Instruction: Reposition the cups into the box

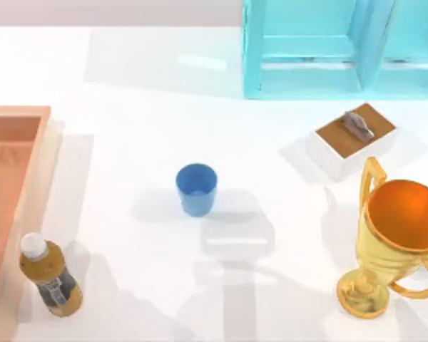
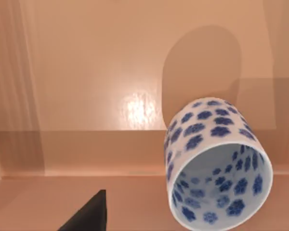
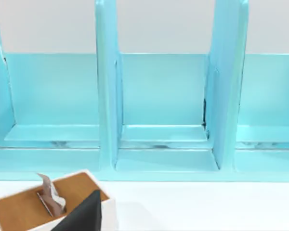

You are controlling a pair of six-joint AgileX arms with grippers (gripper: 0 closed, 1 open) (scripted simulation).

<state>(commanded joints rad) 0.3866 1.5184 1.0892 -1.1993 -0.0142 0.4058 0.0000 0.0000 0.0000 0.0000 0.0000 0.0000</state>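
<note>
One white desk (image 1: 150, 92) carries everything. At its far edge, right of centre, stands one turquoise shelf (image 1: 328, 50); my right wrist view faces its compartments (image 3: 164, 91), split by upright dividers. One large wooden box (image 1: 14, 185) sits at the left edge of the desk, open-topped, with orange-brown walls and floor; my left wrist view looks down onto that floor (image 2: 86, 72).

One gold trophy (image 1: 396, 239) with two handles stands upright near the front right corner. Behind it, between trophy and shelf, is one small white block with a brown top (image 1: 354, 140), a grey piece lying on it; the same block (image 3: 48, 204) appears in my right wrist view.

One bottle (image 1: 48, 276) with a white cap and amber contents stands just beside the box's outer wall, at the front left.

There are two cups. The plain blue cup (image 1: 197, 189) stands upright near the middle of the desk, well apart from the box. The white cup with blue flowers (image 2: 214, 163) is over the box floor, tilted, its mouth towards my left wrist camera.

A dark tip of my left claw (image 2: 89, 216) and a dark tip of my right claw (image 3: 84, 214) show, but I cannot tell whether either is open or closed.
</note>
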